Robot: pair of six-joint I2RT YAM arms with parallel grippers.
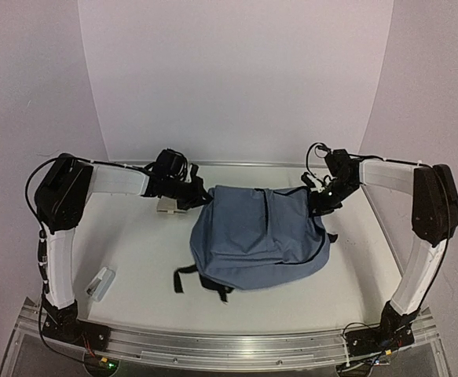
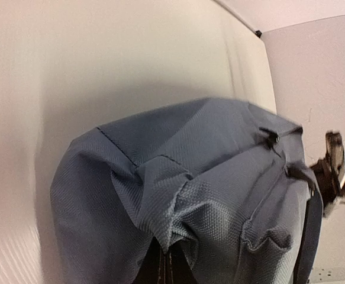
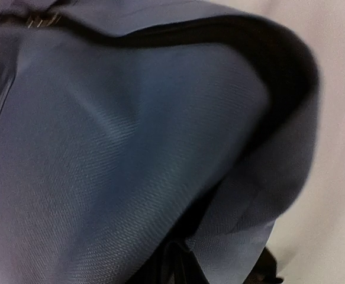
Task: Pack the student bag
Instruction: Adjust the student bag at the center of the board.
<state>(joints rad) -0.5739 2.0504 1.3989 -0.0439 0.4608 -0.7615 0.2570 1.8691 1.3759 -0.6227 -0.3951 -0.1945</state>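
Observation:
The student bag (image 1: 256,236), slate-blue fabric with black straps (image 1: 201,280), lies in the middle of the table with its far edge raised between both arms. My left gripper (image 1: 199,195) is at the bag's far left corner. In the left wrist view it (image 2: 166,260) is shut on a pinched fold of the bag's cloth (image 2: 178,207). My right gripper (image 1: 320,203) is at the far right corner. In the right wrist view the bag's cloth (image 3: 131,148) runs down into the dark, narrowly set jaws of that gripper (image 3: 178,266), which still hold it. The right wrist picture is blurred.
A small white and grey object (image 1: 100,283) lies on the table near the left arm's base. A beige flat thing (image 1: 168,207) sits under the left wrist, beside the bag. White walls close in the table (image 1: 150,259) at the back and sides.

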